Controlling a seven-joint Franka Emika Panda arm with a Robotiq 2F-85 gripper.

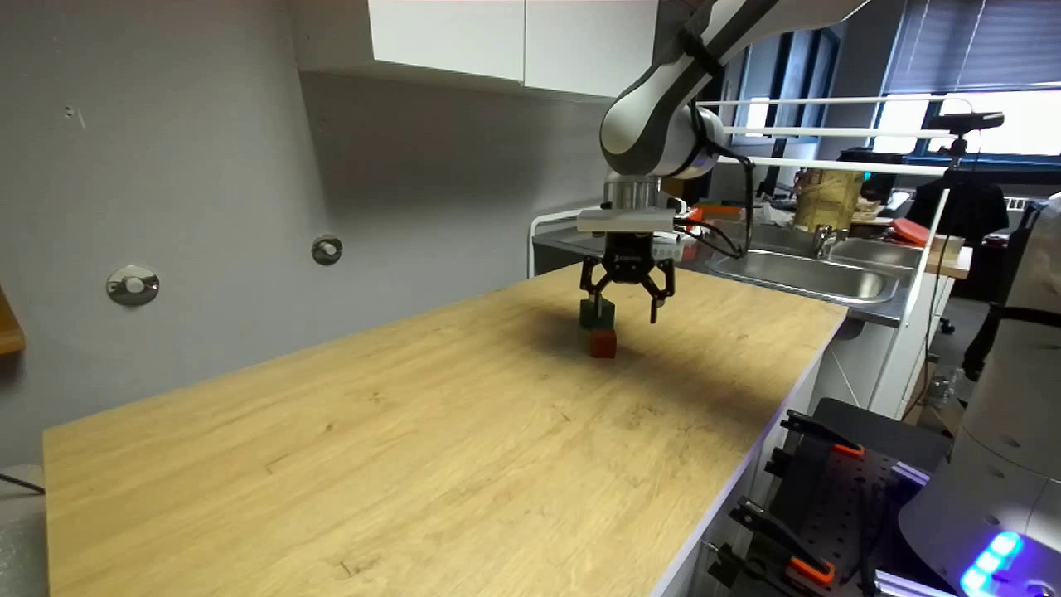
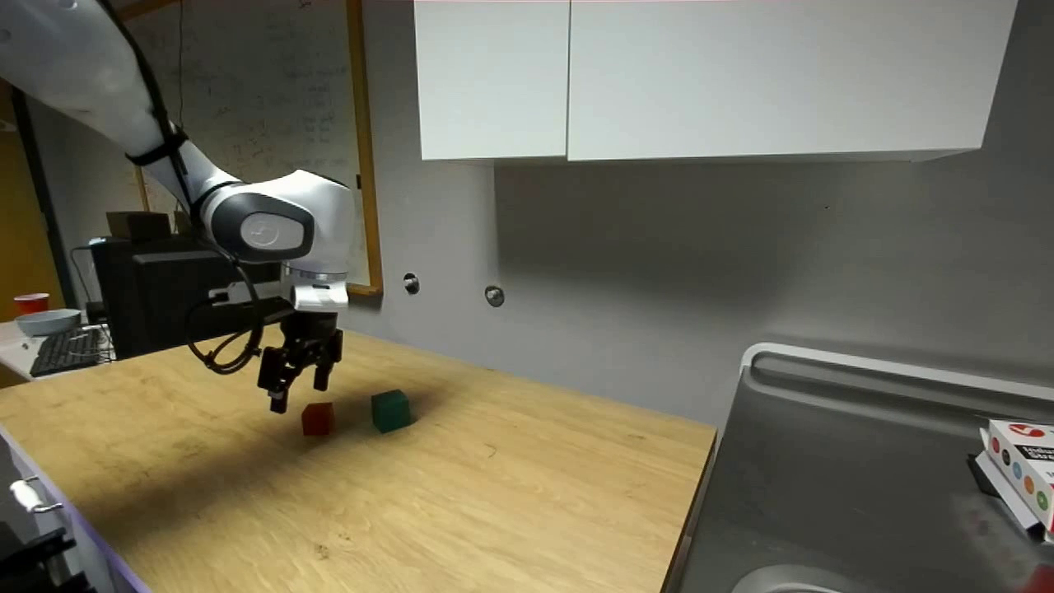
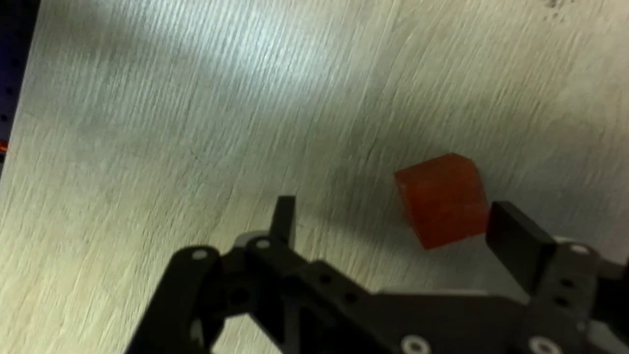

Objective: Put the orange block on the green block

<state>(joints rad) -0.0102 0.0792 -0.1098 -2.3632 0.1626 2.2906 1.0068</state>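
Standing at the far left of an exterior view, a red cup shows behind a shallow gray bowl; a black keyboard lies just beside them. Next comes a white robot arm, slanting down from the upper left, its black gripper pointing down over a pale wooden table. The gripper's two fingers are spread wide. Low and just beside the gripper, the orange block, a small red-orange cube, rests on the table. Farther right, with a gap between the two cubes, sits the green block, dark and of similar size. White cabinets hang on the wall above. At the right, a gray counter holds a white box.

In an exterior view along the table, two round fittings dot the wall at left; near the middle, one fingertip overlaps the green block to the eye, and the orange block lies in front; to the right are a metal sink and the robot base with a blue light.

In the wrist view, the orange block appears between the spread fingers, closer to the one on the right; whether they touch cannot be told.
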